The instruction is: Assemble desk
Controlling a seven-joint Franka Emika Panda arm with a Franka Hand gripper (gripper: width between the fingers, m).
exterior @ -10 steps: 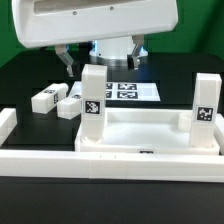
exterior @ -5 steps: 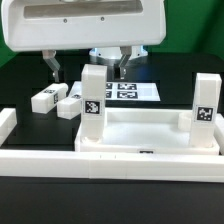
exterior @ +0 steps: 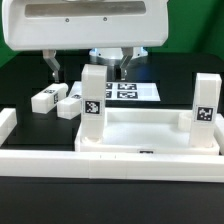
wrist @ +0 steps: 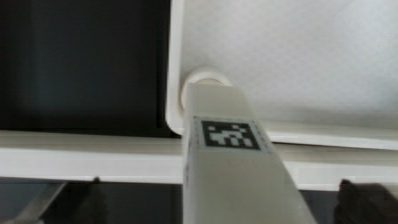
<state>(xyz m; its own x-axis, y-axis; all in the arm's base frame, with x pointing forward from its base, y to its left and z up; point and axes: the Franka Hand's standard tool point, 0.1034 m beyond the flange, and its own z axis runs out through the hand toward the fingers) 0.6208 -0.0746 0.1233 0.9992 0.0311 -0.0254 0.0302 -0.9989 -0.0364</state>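
We see the black table [exterior: 110, 195] spreading out beneath the tool [exterior: 87, 72]. The white desk panel [exterior: 150, 128] lies on it, below the tool, and reaches away from it toward the exterior view's right. A long border bar [exterior: 40, 160] runs along the panel's near side, by the tool. The marker board [exterior: 135, 91] lies flat beyond the tool. The tool is released, its jaws spread wide and holding nothing. One upright leg [exterior: 92, 105] stands directly under it, between the two fingers [exterior: 54, 72] and apart from both. In the wrist view this leg [wrist: 231, 170] rises from a round corner socket [wrist: 199, 80]. A second upright leg [exterior: 205, 108] stands at another corner, well off to the exterior view's right. Two loose legs [exterior: 45, 99] [exterior: 68, 105] lie low beside the tool's other finger.
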